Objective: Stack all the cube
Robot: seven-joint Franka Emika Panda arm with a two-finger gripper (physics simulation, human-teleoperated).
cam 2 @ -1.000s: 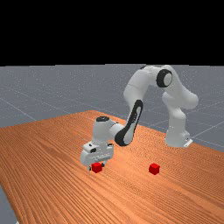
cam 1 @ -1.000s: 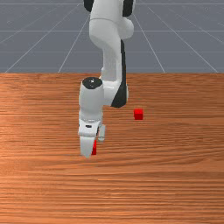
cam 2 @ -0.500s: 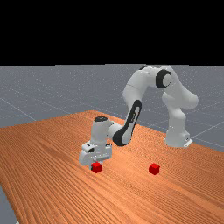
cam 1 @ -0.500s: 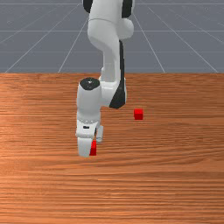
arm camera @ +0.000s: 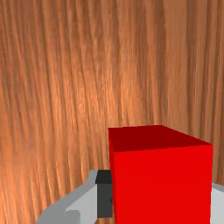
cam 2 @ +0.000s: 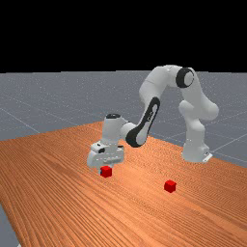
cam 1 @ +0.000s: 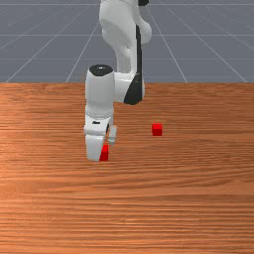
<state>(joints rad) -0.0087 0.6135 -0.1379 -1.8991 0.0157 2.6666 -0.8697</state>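
Your held cube [arm camera: 162,188] is sitting between the jaws, which are pressing on it from two opposite sides. They are standing partly open, just the cube's width apart, and are holding it fast. In the wrist view a dark pad [arm camera: 104,199] is touching one side of it, and one end of the cube is jutting out past that pad. Your hand [cam 2: 105,157] is pointing down, with the jaws at its low end, on the front view's left. You are seeing hand and cube higher in both the front and far views than half a second ago, so the arm [cam 2: 150,111] is lifting them together. The other cube [cam 1: 157,129] is resting on the counter [cam 1: 149,208], well apart, toward the front view's right and the far view's right.
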